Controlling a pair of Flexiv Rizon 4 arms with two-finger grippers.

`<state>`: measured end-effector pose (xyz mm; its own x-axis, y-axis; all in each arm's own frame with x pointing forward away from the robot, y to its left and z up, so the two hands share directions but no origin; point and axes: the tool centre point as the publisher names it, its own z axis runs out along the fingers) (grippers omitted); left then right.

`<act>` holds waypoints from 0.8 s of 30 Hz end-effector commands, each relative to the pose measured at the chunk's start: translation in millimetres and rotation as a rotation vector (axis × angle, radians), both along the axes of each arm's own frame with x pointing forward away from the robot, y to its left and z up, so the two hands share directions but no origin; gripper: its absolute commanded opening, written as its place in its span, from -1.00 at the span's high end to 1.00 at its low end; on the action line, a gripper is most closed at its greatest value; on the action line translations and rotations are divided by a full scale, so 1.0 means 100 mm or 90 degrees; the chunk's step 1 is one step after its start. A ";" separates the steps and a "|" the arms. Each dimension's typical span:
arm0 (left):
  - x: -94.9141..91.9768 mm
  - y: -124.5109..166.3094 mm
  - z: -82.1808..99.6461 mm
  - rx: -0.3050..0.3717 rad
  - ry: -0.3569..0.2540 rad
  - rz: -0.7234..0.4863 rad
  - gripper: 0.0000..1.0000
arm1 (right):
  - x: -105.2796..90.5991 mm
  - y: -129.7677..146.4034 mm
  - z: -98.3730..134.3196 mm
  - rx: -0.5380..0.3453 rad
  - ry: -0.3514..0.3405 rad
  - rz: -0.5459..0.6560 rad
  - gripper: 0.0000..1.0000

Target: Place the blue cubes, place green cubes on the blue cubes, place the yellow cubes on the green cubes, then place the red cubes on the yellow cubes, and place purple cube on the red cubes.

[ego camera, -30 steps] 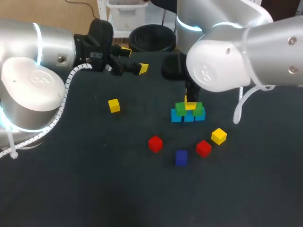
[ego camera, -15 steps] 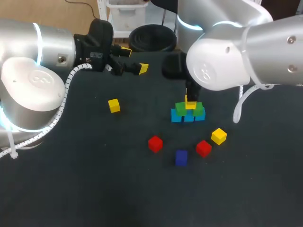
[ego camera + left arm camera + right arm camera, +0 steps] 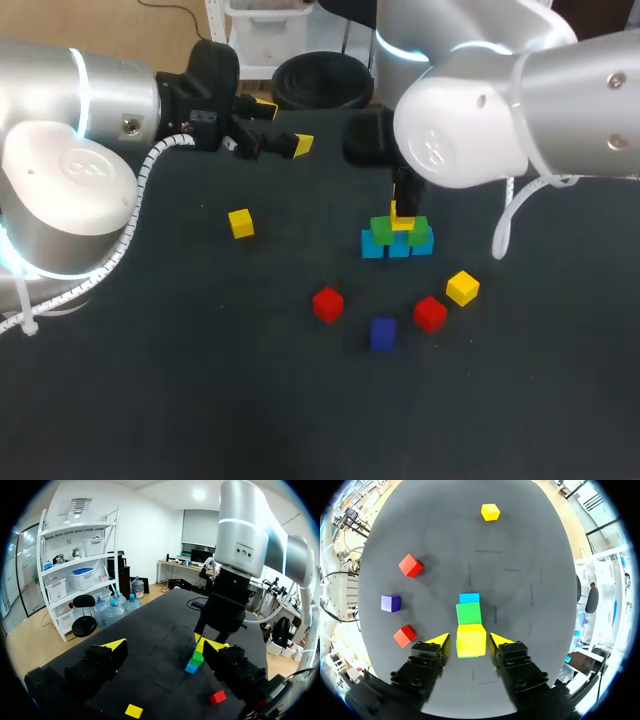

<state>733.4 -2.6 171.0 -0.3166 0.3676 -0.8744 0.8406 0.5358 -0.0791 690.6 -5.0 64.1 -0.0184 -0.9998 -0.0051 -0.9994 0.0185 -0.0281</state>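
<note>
1. Head view: your R gripper (image 3: 403, 208) hangs straight over the stack near mid-table (image 3: 200, 400).
   - Blue cubes (image 3: 398, 247) make the base row, w/ green cubes (image 3: 382, 229) on top of them.
   - The placed yellow cube (image 3: 402, 223) sits on the greens, seemingly over their seam, prob. so that it rests on both.
   - Your L gripper (image 3: 283, 125) sits at the far edge, fingers apart & empty, well away from the stack so it doesn't crowd the R arm.
   - Not yet stacked: loose yellow cubes (image 3: 240, 223) (one well apart to the left, one near the stack), red cubes (image 3: 328, 304) and the purple cube (image 3: 383, 333) on the near side.

2. L wrist view: the L gripper (image 3: 165, 644) is spread wide w/ nothing between its fingers.
   - Ahead of it you see the stack side-on: blue, green, then yellow, w/ the R gripper on top.
   - One red cube and one loose yellow lie nearer to it on the table.

3. R wrist view: the placed yellow cube (image 3: 471, 640) lies between the R gripper's (image 3: 470, 641) fingers, w/ a green cube (image 3: 469, 613) and then a blue one (image 3: 469, 598) showing past it.
   - A thin dark gap shows each side of the cube, so I read the fingers as parted, not clamped.
   - My read: this cube is set down and the yellow tier needs the loose ones next.
   - Risk: pull straight up, since a fingertip brushing the cube could shift it off the greens.
</note>
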 end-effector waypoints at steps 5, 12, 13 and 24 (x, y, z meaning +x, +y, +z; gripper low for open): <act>0.00 0.01 -0.01 -0.004 -0.003 -0.001 -1.00 | 0.03 -0.02 0.05 0.003 -0.005 0.001 -0.61; 0.00 0.01 -0.01 -0.004 -0.003 -0.001 -1.00 | 0.04 -0.06 0.01 -0.002 -0.002 0.003 0.16; 0.00 0.01 -0.01 -0.004 -0.003 -0.001 -1.00 | 0.04 -0.06 0.00 -0.002 -0.001 0.003 0.18; 0.00 0.01 -0.01 -0.004 -0.003 -0.001 -1.00 | 0.05 -0.04 0.00 0.001 0.005 0.006 0.37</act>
